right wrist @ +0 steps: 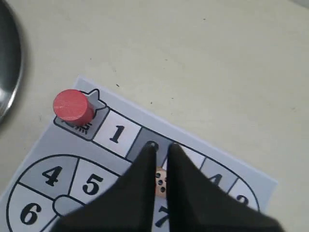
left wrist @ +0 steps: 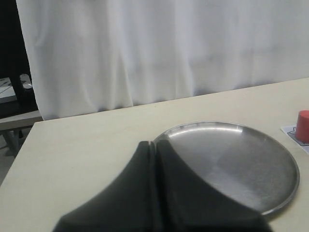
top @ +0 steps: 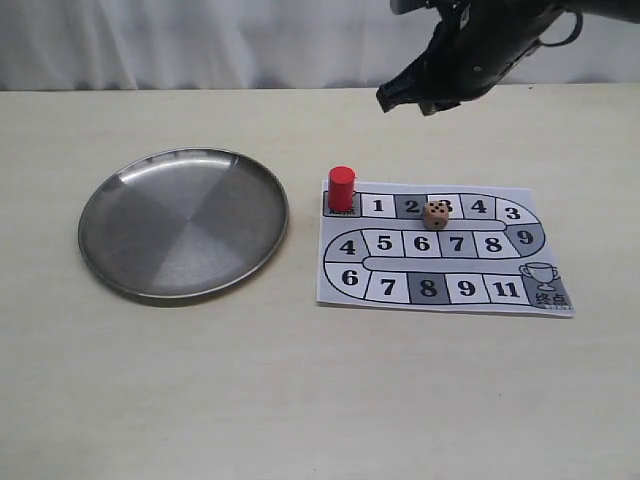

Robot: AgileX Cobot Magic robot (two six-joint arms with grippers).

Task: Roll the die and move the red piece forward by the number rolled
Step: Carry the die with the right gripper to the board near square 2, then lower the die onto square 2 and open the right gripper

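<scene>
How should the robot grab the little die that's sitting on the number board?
Pinch two opposite side faces of the die, coming straight down from above. It's a cube lying flat on the paper board, sides bare, with the red piece well apart. The right hand hangs above it with only a narrow gap, so it likely must open wider first.

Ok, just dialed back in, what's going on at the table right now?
The die lies on the paper board, on the square between 2 and 4, with nothing holding it. The right gripper hangs in the air above it, fingers only slightly apart and empty. The red piece stands on the square just before 1. The left gripper is shut and empty, held well above the table, away from the steel plate.
</scene>
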